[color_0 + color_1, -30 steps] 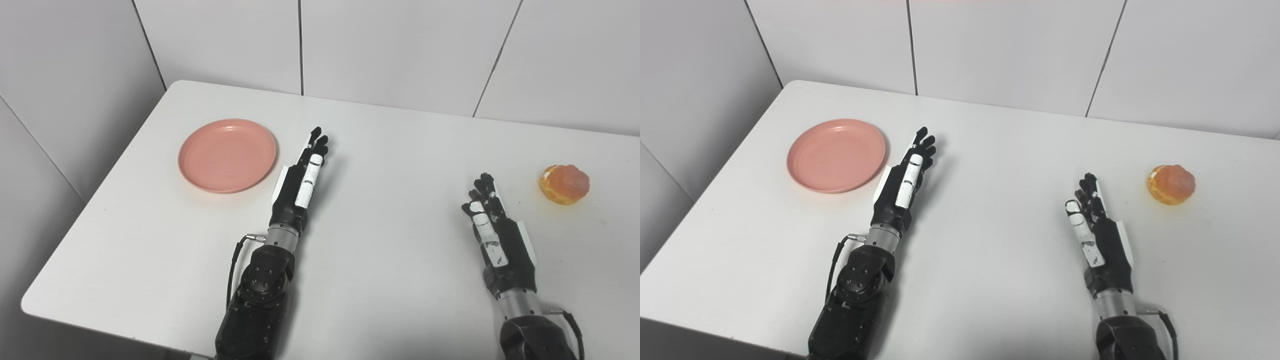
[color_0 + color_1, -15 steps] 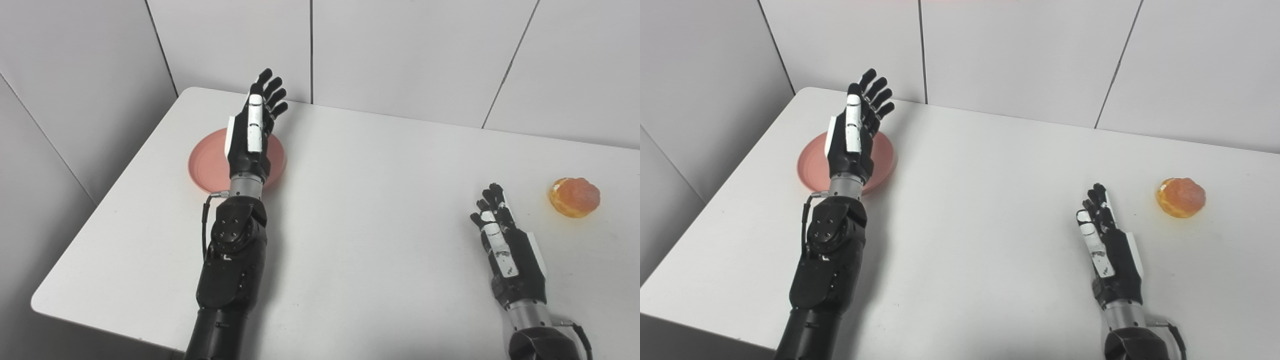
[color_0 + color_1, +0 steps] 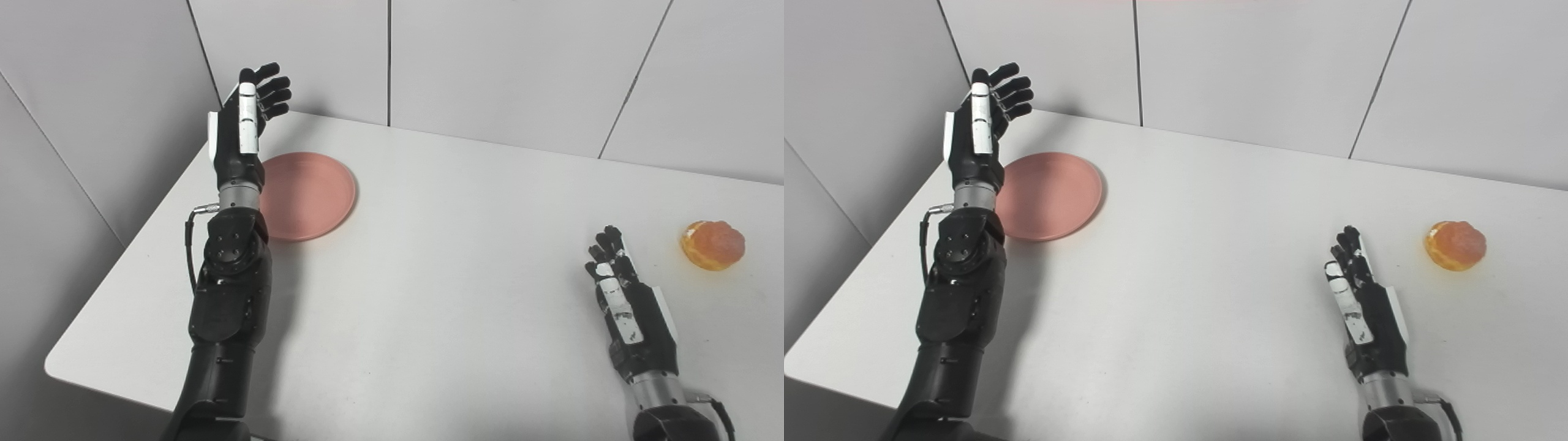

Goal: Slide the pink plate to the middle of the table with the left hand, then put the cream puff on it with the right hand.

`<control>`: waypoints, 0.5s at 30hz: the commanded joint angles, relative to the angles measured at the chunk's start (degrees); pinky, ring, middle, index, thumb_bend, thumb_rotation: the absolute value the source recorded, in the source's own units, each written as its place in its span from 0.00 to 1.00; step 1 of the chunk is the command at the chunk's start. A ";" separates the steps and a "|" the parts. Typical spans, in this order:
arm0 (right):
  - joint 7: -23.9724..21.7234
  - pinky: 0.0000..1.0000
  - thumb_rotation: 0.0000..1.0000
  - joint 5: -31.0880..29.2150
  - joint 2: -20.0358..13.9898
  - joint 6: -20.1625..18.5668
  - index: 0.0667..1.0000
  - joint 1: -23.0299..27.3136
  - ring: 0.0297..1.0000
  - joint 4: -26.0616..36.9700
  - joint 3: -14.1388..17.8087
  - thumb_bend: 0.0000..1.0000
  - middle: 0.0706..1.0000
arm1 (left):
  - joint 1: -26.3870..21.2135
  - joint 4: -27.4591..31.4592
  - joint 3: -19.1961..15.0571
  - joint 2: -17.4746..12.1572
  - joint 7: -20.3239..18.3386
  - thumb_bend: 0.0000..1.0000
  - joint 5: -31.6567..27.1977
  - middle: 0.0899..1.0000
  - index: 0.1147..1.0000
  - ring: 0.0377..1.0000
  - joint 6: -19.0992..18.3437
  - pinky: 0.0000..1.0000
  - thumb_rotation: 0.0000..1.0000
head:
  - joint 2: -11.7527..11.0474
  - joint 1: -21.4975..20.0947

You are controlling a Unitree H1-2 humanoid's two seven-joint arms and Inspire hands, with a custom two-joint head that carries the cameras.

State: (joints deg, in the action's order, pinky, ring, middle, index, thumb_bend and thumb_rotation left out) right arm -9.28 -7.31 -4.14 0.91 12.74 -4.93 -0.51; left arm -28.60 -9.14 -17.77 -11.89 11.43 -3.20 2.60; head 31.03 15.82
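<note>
Raised above the far left corner of the white table [image 3: 429, 275], the left hand [image 3: 240, 131] is open and holds nothing, its black fingers [image 3: 272, 98] spread and lightly curled, the white-backed thumb pointing up. In the left eye view its forearm crosses the left rim of the round, shallow pink plastic plate [image 3: 309, 196], which lies flat on the table just to the right of that arm. Far to the right of the plate, the right hand [image 3: 631, 306] lies low over the table well back from the front edge, empty, with its fingers loosely apart and pointing away from the robot. The golden-brown cream puff [image 3: 713, 245] with a glazed top sits on the table well to the right of the plate, near the right hand's fingertips but apart from them.

From the right eye view, the left hand [image 3: 977, 131] hangs above and to the left of the plate [image 3: 1053, 196], not touching it. The right hand [image 3: 1366, 318] rests with its palm turned inward, and the cream puff [image 3: 1456, 245] lies beyond it to the right. Grey wall panels [image 3: 1249, 67] stand behind the table [image 3: 1182, 294].
</note>
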 commanded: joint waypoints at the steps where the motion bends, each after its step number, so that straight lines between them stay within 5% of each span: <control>1: -0.57 1.00 0.76 -0.71 -0.22 3.65 1.00 0.49 1.00 0.04 0.52 0.67 1.00 | -2.61 -1.47 -0.71 -2.23 1.35 0.58 1.34 0.62 0.58 0.64 3.14 0.65 1.00 | 0.10 -0.15; 10: -1.32 1.00 0.79 -2.93 0.32 8.67 1.00 0.36 1.00 -1.05 1.17 0.65 1.00 | -2.94 -8.64 -2.36 -5.93 1.88 0.65 0.35 0.63 0.59 0.67 5.48 0.76 1.00 | 0.12 0.28; 15: -1.16 1.00 0.78 -2.93 0.46 10.65 1.00 0.67 1.00 -2.75 1.37 0.62 1.00 | -2.62 -12.95 -1.72 -8.62 2.56 0.69 2.77 0.65 0.61 0.68 7.08 0.73 1.00 | -0.74 -0.11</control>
State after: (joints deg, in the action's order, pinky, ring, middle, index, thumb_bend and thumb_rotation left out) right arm -10.13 -9.70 -3.94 9.14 13.28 -6.60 0.53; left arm -29.17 -22.70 -19.63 -17.77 13.30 -1.92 7.01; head 30.23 15.73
